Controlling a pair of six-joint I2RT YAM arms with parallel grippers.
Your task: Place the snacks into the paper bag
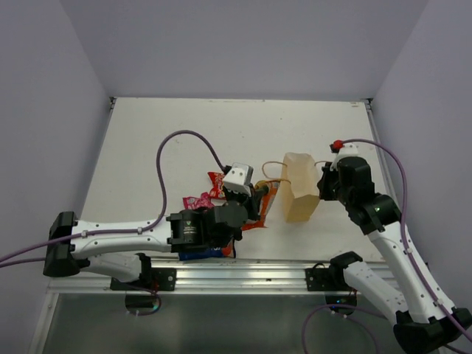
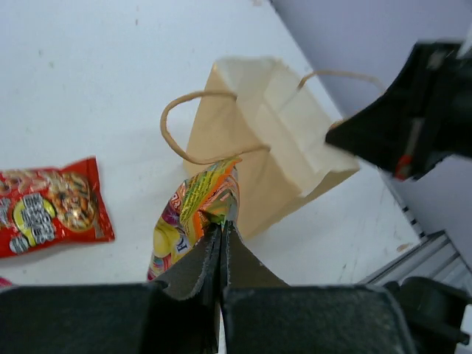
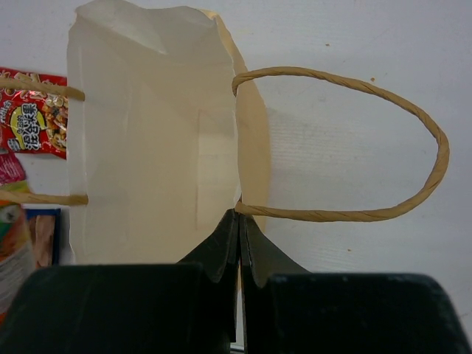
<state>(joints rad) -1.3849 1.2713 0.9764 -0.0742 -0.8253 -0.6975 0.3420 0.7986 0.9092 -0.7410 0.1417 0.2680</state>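
The left gripper (image 2: 223,227), jaws clamped on one end of an orange packet (image 2: 193,217), is hovering just short of the paper bag (image 2: 276,140). The right gripper (image 3: 238,225) is pinching the bag's rim shut-fingered. The packet risks snagging the near handle loop (image 2: 165,122) just ahead, which would likely crumple or topple the lightly held bag.

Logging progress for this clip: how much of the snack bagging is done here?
Done: nothing visible; the paper bag shows no packet inside in the right wrist view. In hand: the left gripper is shut on the orange packet beside the bag, while the right gripper pinches the bag's rim by a handle. Left: that packet plus the red packet, pink packet and blue packet lying outside.
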